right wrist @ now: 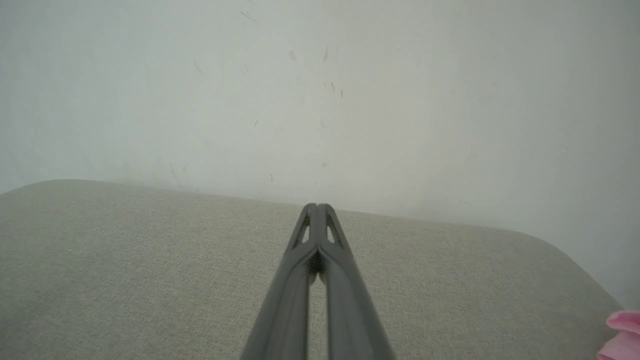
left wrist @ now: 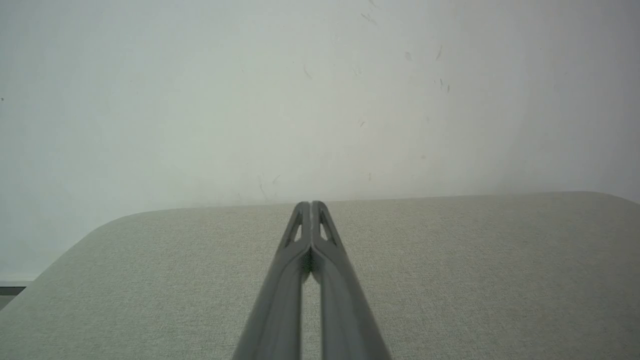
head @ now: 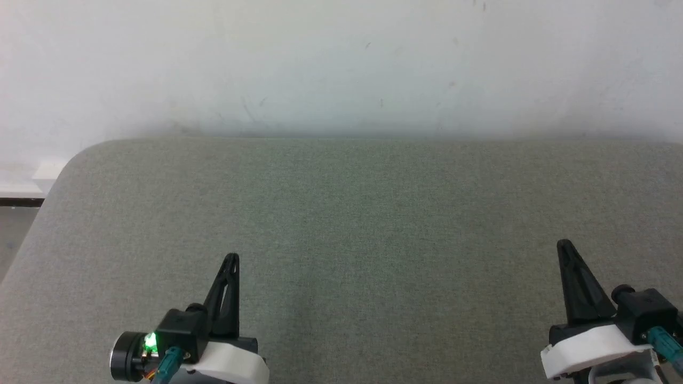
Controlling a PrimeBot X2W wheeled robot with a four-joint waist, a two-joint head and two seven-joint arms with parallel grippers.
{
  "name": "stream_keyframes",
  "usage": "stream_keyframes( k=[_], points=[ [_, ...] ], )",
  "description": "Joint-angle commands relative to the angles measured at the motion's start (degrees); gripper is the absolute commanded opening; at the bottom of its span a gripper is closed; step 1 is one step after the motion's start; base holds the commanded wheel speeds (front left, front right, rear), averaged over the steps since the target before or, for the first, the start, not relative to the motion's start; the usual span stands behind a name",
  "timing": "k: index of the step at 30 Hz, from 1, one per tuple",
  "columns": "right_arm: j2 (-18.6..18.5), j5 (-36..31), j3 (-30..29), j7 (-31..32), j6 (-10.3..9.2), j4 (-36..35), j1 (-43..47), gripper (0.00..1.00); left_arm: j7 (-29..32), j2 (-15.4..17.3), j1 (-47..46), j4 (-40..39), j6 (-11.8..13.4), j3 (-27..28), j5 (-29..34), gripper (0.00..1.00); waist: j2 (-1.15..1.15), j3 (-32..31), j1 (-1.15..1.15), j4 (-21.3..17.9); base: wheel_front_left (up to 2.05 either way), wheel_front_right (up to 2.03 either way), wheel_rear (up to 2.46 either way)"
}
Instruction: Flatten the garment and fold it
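The grey cloth-covered counter (head: pixel 341 213) meets a scuffed white wall (head: pixel 341 64) along its far edge. The left claw (head: pixel 231 260) hangs over the near left part and the right claw (head: pixel 564 245) over the near right, well apart. Each wrist view shows its claw's fingertips pressed together on nothing. The right wrist view catches a pink fold of the garment (right wrist: pixel 622 334) by the counter's right edge, below its rounded far corner. Whether it rests on the counter is unclear.

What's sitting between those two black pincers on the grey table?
Nothing. In the head view, bare grey table runs from the left gripper to the right gripper.
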Motion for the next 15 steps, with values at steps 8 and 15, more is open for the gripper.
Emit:
stream_keyframes(
  k=[8, 15],
  points=[
    [0.11, -0.42, 0.38, 1.16, -0.04, -0.18, -0.76, 0.00, 1.21, -0.40, -0.90, 0.06, -0.68, 1.01, 0.76, 0.00, 0.00, 0.08, 0.00, 0.02, 0.00, 0.00, 0.00],
    [0.13, -0.50, 0.67, 1.92, -0.05, -0.21, -1.01, 0.00, 2.03, -0.54, -1.11, 0.07, -0.86, 1.54, 1.01, 0.00, 0.00, 0.15, 0.00, 0.04, 0.00, 0.00, 0.00]
  ],
)
